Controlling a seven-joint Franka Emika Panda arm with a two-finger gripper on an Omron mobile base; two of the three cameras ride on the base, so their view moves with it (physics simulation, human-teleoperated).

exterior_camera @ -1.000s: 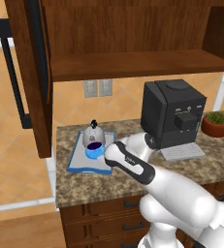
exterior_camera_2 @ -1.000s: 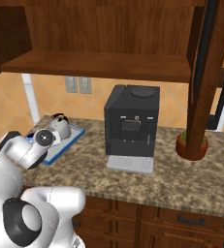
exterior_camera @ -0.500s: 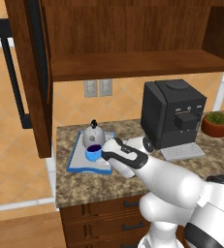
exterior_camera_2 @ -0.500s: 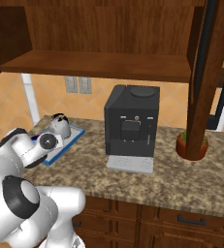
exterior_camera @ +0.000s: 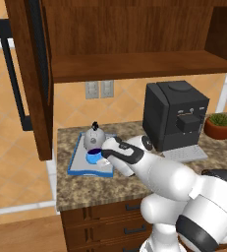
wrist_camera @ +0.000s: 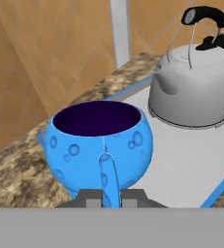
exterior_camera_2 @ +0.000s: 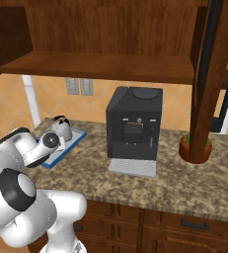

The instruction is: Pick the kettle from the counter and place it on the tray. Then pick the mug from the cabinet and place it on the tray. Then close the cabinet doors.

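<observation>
The blue mug point(wrist_camera: 101, 140) hangs from its handle, which is pinched in my shut gripper point(wrist_camera: 111, 196). It sits low at the front part of the blue-rimmed tray point(wrist_camera: 191, 164), and I cannot tell whether it touches the tray. The silver kettle point(wrist_camera: 193, 87) stands on the tray just beyond it. From the left base view the mug point(exterior_camera: 94, 157), kettle point(exterior_camera: 94, 138) and tray point(exterior_camera: 80, 166) lie at the counter's point(exterior_camera: 85, 189) left end, with my gripper point(exterior_camera: 104, 156) at the mug's right side. The cabinet point(exterior_camera: 134, 66) is open, its left door point(exterior_camera: 34, 74) swung out.
A big black coffee machine point(exterior_camera: 176, 115) stands right of the tray, with a potted plant point(exterior_camera: 219, 125) further right. The right cabinet door point(exterior_camera_2: 211, 74) hangs open in front of the plant point(exterior_camera_2: 197, 148). Wooden drawers run under the counter.
My arm has sunk lower and the mug has come down a little toward the tray. The kettle and the doors have not moved.
</observation>
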